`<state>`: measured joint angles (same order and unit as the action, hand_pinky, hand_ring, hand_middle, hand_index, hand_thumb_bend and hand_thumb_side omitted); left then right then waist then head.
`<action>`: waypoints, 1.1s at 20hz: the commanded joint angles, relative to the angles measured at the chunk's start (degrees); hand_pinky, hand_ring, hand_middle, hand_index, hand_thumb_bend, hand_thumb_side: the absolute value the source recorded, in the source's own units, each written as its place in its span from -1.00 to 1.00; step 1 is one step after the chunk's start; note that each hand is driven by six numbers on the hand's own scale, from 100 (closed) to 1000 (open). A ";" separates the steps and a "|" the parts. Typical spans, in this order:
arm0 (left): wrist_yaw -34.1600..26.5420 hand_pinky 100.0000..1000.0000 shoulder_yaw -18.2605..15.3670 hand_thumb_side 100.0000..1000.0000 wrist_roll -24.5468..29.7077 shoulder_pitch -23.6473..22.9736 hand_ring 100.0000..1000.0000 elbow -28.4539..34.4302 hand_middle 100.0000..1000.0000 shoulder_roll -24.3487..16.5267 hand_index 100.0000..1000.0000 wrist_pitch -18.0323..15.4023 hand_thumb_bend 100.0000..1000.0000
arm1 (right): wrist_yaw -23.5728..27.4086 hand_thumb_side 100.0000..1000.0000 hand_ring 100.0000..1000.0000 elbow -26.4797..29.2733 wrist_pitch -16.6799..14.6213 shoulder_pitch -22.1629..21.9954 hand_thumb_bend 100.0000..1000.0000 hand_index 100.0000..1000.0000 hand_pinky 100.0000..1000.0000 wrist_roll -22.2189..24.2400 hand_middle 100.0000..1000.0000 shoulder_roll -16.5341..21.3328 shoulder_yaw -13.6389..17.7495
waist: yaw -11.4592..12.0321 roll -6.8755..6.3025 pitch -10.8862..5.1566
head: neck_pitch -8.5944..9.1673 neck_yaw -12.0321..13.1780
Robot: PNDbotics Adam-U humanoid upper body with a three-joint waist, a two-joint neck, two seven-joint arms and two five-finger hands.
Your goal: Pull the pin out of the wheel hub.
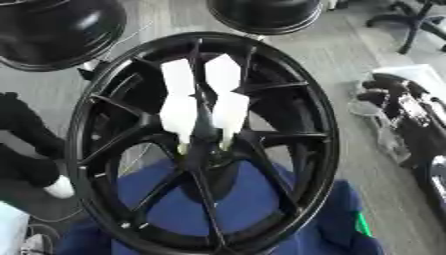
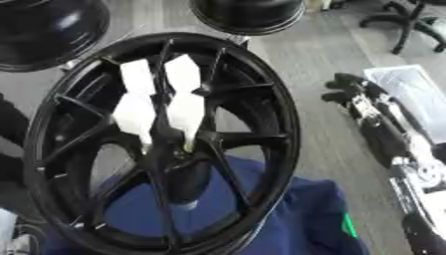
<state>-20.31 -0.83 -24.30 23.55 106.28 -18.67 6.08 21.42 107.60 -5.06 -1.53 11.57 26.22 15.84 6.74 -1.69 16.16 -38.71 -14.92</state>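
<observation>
While the pin is judged to be still in place, neither hand touches the wheel hub (image 1: pixel 202 142), so the pull itself remains to be done.

Left edge: a person's black-trousered legs show just beside the rim, with a white shoe (image 1: pixel 59 188) at the near end. Whether the left hand's fingers are curled or straight cannot be told.

Centre: the wheel hub, black and many-spoked, stands tilted with its near edge on a blue cloth (image 1: pixel 340 219). Two white tapered pieces (image 2: pixel 161 104) show among the far spokes and narrow toward the hub's middle, where each ends in a yellowish tip (image 2: pixel 185 146). These are probably the pin or belong to it, though their seating in the hub cannot be made out.

Right: the right hand (image 2: pixel 353 97) lies well apart from the rim, its fingers relaxed and holding nothing, above a pale sheet (image 2: pixel 409 82) on the grey floor.

Surroundings: a second black wheel (image 1: pixel 56 30) lies at the far left and a third (image 1: pixel 261 12) at the far centre, both near the rim. An office chair base (image 1: pixel 418 25) stands at the far right.

Obstruction: the spokes crowd closely round the white pieces, so a hand would likely have to reach between them, and the tilted hub may shift on the cloth when pulled.
</observation>
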 commanded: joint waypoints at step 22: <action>2.81 0.29 19.05 0.10 32.99 33.65 0.67 6.56 0.46 -33.18 0.49 17.66 -1.00 | -2.65 0.14 0.48 0.66 0.12 -1.28 -1.00 0.64 0.94 -0.65 0.47 1.79 0.61 | -1.51 -2.25 -0.95 | 0.95 -1.07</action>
<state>-18.19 17.31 5.79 56.03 112.61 -49.45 22.78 19.21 107.59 -4.95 -2.89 11.02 26.44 16.17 5.16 -4.11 16.35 -38.59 -15.78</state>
